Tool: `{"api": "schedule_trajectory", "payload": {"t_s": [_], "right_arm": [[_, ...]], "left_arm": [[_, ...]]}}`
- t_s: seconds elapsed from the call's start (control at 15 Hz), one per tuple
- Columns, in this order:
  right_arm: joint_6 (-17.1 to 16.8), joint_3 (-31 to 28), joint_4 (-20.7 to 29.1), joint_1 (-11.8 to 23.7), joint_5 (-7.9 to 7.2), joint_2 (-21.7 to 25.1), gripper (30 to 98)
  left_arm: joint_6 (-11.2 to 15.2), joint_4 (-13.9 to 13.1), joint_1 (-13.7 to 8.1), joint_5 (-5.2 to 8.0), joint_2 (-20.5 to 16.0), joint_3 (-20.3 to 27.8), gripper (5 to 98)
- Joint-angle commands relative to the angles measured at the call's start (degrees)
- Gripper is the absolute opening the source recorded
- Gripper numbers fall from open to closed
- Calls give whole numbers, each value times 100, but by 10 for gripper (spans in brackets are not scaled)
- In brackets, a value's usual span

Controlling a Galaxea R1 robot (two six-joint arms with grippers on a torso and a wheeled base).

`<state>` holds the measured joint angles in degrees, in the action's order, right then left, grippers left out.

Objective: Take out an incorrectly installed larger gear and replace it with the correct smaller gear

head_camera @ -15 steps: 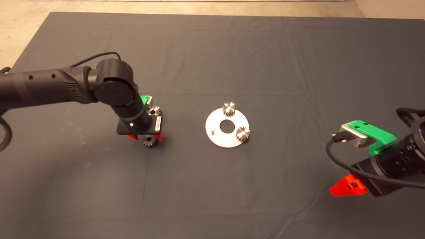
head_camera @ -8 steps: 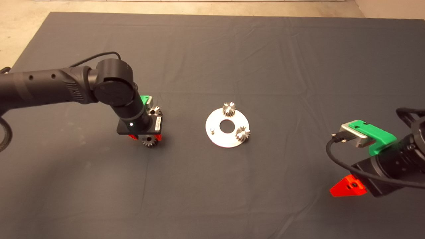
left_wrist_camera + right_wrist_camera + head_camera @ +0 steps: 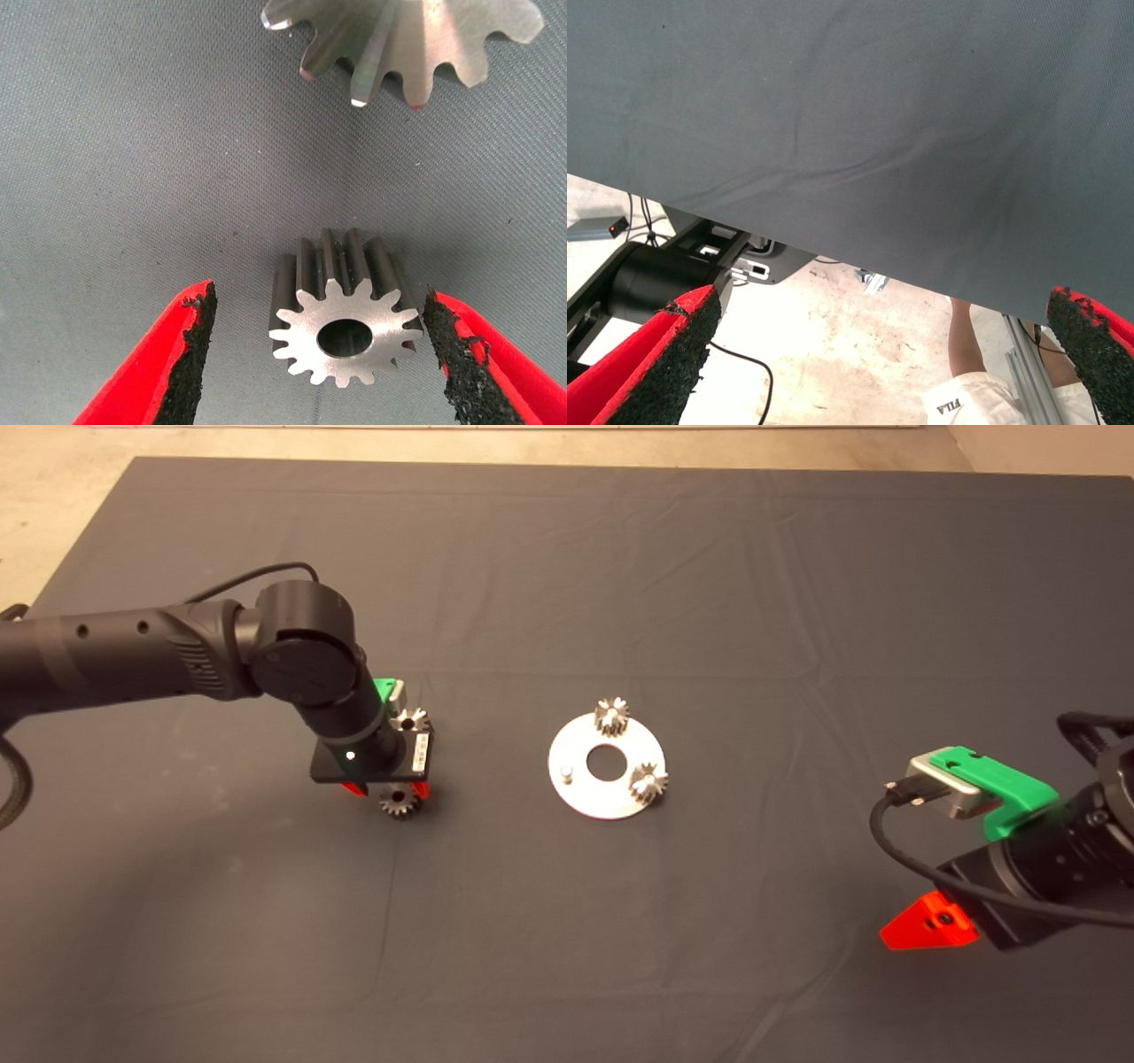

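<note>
Head view. Dark grey mat (image 3: 620, 576), lightly creased, over the table; pale concrete floor along the far edge and at the far-left corner. Four silver gears counted. Two stand upright on a round silver plate (image 3: 585, 793) at mat centre: one at the far edge (image 3: 611, 716), one at the right edge (image 3: 648, 784). Plate also has a centre hole and one bare short pin (image 3: 567, 773) on its left side. Other two gears off the plate, well to its left, under the left arm: the smaller gear (image 3: 400, 803) on the mat between red fingertips, and the larger gear (image 3: 411, 720) just beyond it, partly hidden by the wrist. Left gripper (image 3: 390, 793) low over the mat there. Right gripper (image 3: 928, 924) parked at the lower right edge, well apart from the plate.

Left wrist view. Woven grey mat fills the background. Smaller gear (image 3: 344, 320) standing on its end face, bore axis upright, dark centre hole facing the camera. Left gripper (image 3: 319, 350) spread, one black pad (image 3: 190, 350) on each side of the gear, neither touching it. Toothed rim of the larger gear (image 3: 399, 44) near, apart from the smaller one.

Right wrist view. Mat edge, then pale floor beyond with cables, a black base and metal framing; a person's bare legs and white shorts. Right gripper (image 3: 881, 354) spread wide, nothing between the pads.
</note>
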<state>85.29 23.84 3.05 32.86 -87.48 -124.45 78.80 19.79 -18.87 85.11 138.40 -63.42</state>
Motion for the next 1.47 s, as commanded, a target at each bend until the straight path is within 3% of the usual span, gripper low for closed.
{"api": "schedule_trajectory", "payload": {"t_s": [0.0,0.93,1.07,1.4], "right_arm": [[-37,-13,196,81,2,3,977],[-30,-13,196,81,1,21,977],[-33,-13,199,81,0,21,977],[-38,-13,196,81,3,30,977]], "left_arm": [[-5,34,-4,31,-1,-20,603],[-22,43,32,31,52,-20,603],[-14,43,67,23,61,-20,550],[4,43,67,23,52,15,550]]}}
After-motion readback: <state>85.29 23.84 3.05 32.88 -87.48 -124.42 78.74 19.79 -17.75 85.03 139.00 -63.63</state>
